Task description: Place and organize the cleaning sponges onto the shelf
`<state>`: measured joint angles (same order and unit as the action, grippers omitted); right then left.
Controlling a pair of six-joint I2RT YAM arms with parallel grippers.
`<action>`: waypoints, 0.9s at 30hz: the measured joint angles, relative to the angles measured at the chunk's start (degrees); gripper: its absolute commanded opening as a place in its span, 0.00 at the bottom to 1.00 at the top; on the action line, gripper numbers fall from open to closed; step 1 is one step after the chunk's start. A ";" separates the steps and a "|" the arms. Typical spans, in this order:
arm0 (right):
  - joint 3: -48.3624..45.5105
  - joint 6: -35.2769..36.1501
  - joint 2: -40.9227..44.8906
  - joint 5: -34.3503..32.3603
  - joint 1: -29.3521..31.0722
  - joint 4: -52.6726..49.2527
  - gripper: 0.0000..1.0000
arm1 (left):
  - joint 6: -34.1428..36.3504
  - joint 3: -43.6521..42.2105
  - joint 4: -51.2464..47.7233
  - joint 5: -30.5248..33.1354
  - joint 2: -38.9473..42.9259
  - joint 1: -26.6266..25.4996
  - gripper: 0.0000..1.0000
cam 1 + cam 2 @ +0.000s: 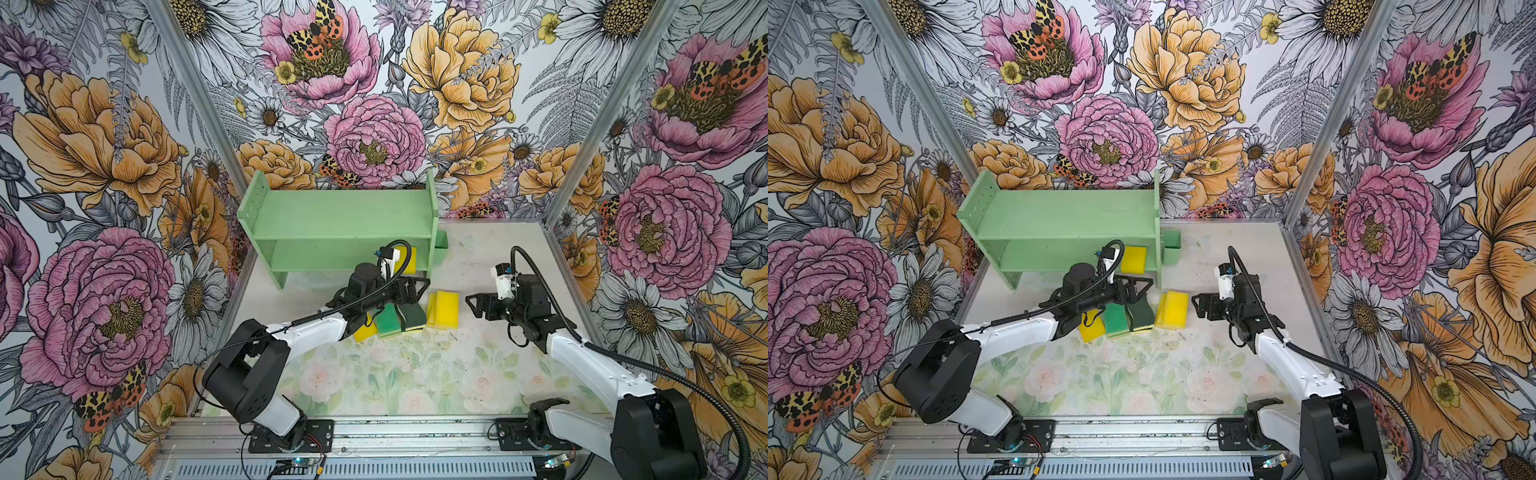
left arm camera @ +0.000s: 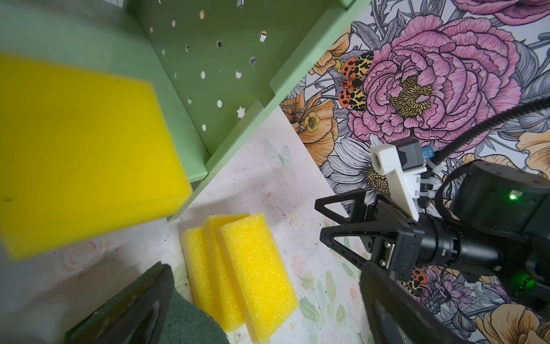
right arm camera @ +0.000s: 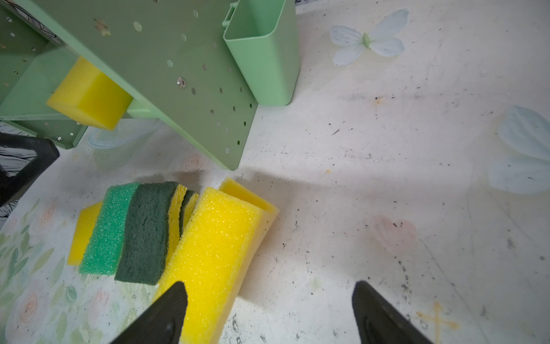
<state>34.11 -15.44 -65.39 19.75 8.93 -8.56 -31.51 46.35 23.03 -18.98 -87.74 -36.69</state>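
One plain yellow sponge (image 1: 1133,258) sits at the right end of the mint shelf's (image 1: 340,212) lower tier. The left gripper (image 1: 413,291) hangs wide and empty over the dark-green-topped sponge (image 1: 413,316) in front. The right gripper (image 1: 473,305), also wide and empty, is just right of the leaning yellow sponges (image 1: 445,309).

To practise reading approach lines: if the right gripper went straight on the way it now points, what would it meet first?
Probably the leaning yellow sponges just ahead of the right gripper, nearer one open jaw; height is unclear.
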 measured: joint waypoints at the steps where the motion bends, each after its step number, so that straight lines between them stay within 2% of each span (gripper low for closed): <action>1: 0.00 -0.02 0.00 0.00 0.00 0.00 0.89 | 0.13 0.00 0.02 0.07 0.00 -0.11 0.99; 27: 0.00 0.00 0.00 -0.02 0.00 0.00 0.89 | 1.46 0.11 5.81 1.99 -2.99 -0.31 0.99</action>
<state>34.11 -15.44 -65.39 19.73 8.93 -8.56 -30.04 46.46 28.84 -16.99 -90.74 -36.99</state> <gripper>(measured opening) 0.889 0.987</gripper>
